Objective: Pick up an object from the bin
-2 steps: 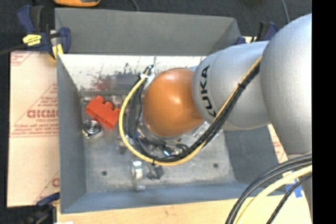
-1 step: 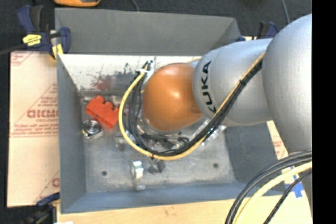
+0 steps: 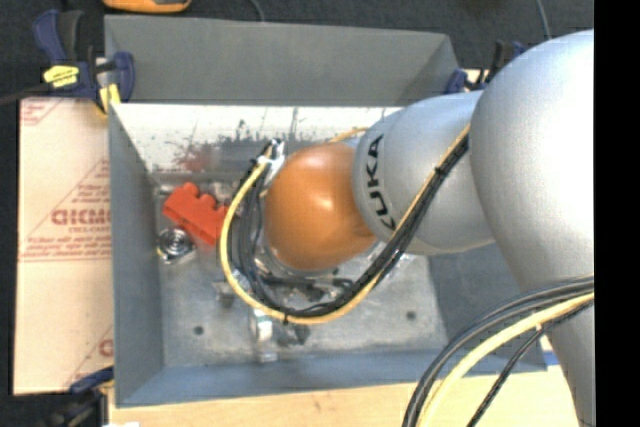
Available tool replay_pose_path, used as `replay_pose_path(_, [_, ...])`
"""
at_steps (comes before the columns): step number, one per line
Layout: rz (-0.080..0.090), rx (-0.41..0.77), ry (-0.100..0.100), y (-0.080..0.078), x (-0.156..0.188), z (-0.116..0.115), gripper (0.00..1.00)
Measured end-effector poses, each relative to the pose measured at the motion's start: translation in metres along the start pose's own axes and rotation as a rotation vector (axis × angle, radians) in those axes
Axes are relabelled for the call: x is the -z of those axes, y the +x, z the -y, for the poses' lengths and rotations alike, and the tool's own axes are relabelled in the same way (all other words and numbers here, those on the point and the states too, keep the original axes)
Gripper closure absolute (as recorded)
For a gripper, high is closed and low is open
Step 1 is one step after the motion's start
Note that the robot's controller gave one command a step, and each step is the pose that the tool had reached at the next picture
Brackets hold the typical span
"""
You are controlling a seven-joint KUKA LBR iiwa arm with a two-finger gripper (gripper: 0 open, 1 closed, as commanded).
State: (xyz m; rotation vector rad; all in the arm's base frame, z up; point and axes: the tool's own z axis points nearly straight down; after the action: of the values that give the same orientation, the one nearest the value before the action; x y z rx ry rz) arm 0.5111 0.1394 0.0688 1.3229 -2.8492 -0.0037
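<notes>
your gripper (image 3: 272,313) sat low in the bin (image 3: 140,315), tucked under the orange cover (image 3: 310,205) — apart or together, you couldn't tell; beside it, a red block (image 3: 193,210) lay diagonally.

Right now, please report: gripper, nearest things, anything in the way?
Gripper low in the middle of the bin, state unclear. Orange block and small metal piece at the left, untouched. Orange cover hides the middle.
</notes>
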Motion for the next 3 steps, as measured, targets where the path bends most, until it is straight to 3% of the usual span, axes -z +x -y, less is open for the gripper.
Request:
replay_pose_path(1, [0.002,-0.007,-0.002,-0.0006,0.0004,0.0003,0.0])
replay_pose_path(2, [0.003,-0.008,-0.001,-0.001,0.0008,0.0005,1.0])
replay_pose_path(3, [0.005,-0.012,0.002,-0.002,0.0089,0.001,1.0])
